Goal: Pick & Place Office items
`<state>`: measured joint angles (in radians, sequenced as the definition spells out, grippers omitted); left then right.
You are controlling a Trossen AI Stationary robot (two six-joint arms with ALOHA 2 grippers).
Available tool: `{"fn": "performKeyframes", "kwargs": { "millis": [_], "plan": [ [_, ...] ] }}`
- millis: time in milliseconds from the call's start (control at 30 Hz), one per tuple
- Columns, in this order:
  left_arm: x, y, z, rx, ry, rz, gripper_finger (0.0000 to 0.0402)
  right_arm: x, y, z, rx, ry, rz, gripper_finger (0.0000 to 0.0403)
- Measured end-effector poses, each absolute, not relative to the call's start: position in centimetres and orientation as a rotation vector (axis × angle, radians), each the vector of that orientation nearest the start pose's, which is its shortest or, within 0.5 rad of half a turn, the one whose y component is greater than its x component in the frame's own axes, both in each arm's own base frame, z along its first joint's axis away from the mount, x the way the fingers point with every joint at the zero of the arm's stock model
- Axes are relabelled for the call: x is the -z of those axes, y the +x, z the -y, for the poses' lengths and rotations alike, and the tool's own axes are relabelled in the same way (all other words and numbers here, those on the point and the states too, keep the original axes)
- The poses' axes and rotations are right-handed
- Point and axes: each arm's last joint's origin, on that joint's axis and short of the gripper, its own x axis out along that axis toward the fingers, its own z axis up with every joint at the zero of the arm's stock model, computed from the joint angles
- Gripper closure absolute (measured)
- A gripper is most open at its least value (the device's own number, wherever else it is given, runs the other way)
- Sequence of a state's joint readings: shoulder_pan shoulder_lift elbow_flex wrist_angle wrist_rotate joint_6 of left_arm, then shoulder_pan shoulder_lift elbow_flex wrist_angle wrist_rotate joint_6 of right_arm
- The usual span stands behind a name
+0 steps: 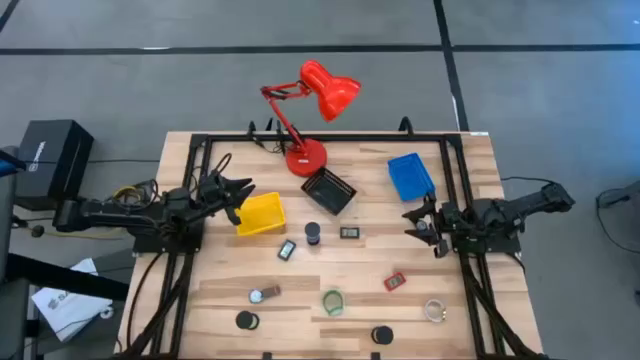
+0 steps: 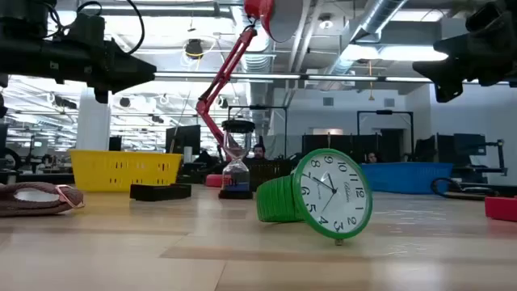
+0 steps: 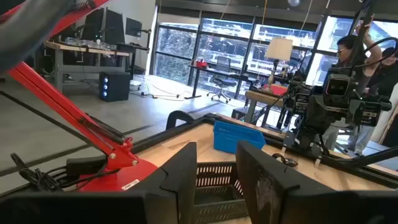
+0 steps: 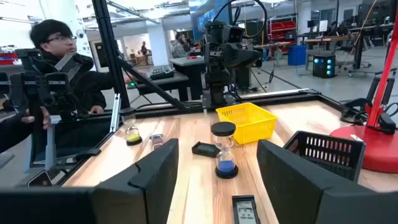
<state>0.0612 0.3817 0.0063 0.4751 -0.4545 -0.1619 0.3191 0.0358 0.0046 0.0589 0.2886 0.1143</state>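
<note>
The office items lie loose on the wooden table: an hourglass (image 1: 313, 234), small black pieces (image 1: 350, 232) (image 1: 287, 250), a green watch (image 1: 333, 302) lying on its side, a red piece (image 1: 395, 282), a clear ring (image 1: 434, 310) and more hourglasses (image 1: 246, 320) (image 1: 382, 335). My left gripper (image 1: 236, 190) hangs open above the table's left side, next to the yellow tray (image 1: 262, 213). Its fingers (image 3: 186, 180) hold nothing. My right gripper (image 1: 421, 222) hangs open at the right side, below the blue tray (image 1: 410, 175), facing an hourglass (image 4: 223, 149), with nothing between its fingers (image 4: 155, 180).
A red desk lamp stands with its base (image 1: 306, 157) at the far middle, and a black mesh tray (image 1: 328, 190) sits just in front of it. A black frame (image 1: 330, 138) rings the table. A person (image 4: 53, 68) sits beyond the table's near edge.
</note>
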Motion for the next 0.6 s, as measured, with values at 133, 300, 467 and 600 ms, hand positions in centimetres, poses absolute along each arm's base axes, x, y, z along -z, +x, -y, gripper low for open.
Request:
{"fn": "performKeyframes", "kwargs": {
  "millis": [133, 300, 467, 600],
  "plan": [
    [-17.76, 11.72, -1.99, -0.506, -0.178, 0.144, 0.0293, -16.79, 9.6, -2.3, -0.032, 0.123, 0.025, 0.0193],
    [-17.88, 11.71, -1.99, -0.506, -0.175, 0.156, 0.0293, -16.91, 9.6, -2.3, -0.036, 0.328, 0.034, 0.0193],
    [-18.37, 11.63, -1.99, -0.503, -0.161, 0.202, 0.0293, -16.84, 9.6, -2.3, -0.037, 0.438, 0.025, 0.0193],
    [-18.65, 11.58, -1.98, -0.501, -0.165, 0.232, 0.0293, -16.84, 9.6, -2.3, -0.037, 0.463, 0.024, 0.0193]
  ]
}}
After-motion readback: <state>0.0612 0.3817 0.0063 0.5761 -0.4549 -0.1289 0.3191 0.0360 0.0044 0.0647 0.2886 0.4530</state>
